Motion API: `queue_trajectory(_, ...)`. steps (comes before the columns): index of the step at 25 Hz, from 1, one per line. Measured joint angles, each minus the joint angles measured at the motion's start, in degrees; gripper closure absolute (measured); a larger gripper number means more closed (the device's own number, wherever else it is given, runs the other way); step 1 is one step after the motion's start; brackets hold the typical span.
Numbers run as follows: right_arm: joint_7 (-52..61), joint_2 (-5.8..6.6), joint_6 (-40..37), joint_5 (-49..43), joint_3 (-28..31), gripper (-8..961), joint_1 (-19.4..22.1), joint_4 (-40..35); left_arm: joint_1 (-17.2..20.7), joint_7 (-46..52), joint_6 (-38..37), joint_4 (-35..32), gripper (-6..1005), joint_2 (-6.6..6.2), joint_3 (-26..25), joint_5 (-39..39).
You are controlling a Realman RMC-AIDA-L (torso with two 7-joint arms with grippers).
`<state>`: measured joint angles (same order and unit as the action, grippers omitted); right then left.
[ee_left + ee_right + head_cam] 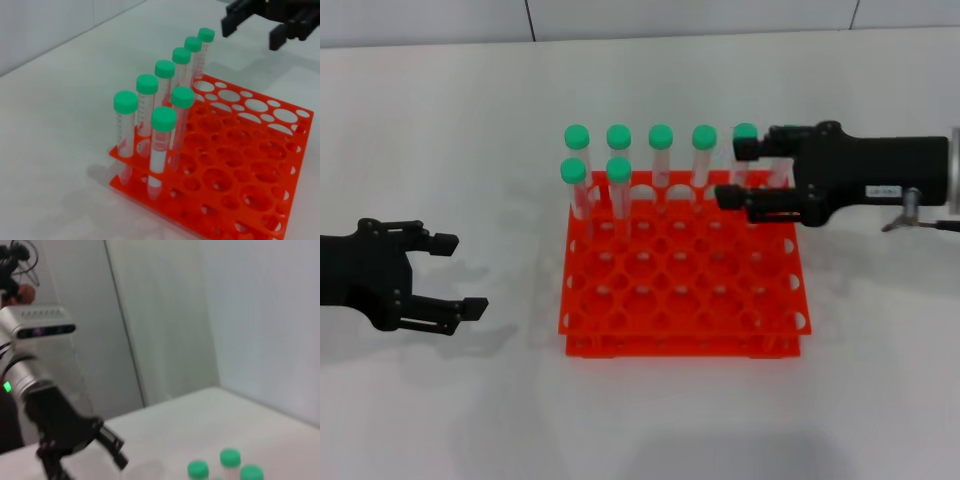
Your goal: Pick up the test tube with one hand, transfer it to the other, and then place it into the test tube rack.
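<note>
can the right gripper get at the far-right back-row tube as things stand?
Probably yes. The right gripper is open with its fingers both in front of that test tube at the rack back corner; nothing sits between them. The left gripper is parked well clear.

A: Tubes, green-capped?
B: Eight counted. Six in the rack's far row (pixel 661 150), two in the next row, left end (pixel 618 185).
A: Racks?
B: One red-orange rack (pixel 682 330), mid-table.
A: Grippers?
B: Two black grippers. One near the table's left edge (pixel 450 275), one over the rack's far right corner (pixel 738 172).
</note>
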<state>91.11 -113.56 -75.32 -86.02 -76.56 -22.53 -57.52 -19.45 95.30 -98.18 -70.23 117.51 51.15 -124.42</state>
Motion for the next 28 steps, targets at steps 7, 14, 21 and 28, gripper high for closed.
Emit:
queue_trajectory(7,1.2,-0.39,-4.1,-8.6,2.4,276,0.5,-5.0,0.2,0.0,-1.1,-0.2,107,-0.21,-1.3,2.7)
queue_trajectory(14,2.0,-0.46,-4.6,-12.8,2.7,276,-0.2,-6.4,0.3,-0.3,-2.1,-0.5,107,-0.11,-2.3,3.3)
queue_trajectory(21,2.1,-0.77,-5.0,-13.4,2.6,276,-0.2,-6.3,0.3,-3.2,-2.3,-0.5,107,-0.32,-5.2,5.1)
queue_trajectory(28,2.0,-1.09,-4.9,-13.5,2.7,276,-0.2,-6.3,0.0,-4.2,-2.3,-0.4,107,-0.35,-5.5,5.6)
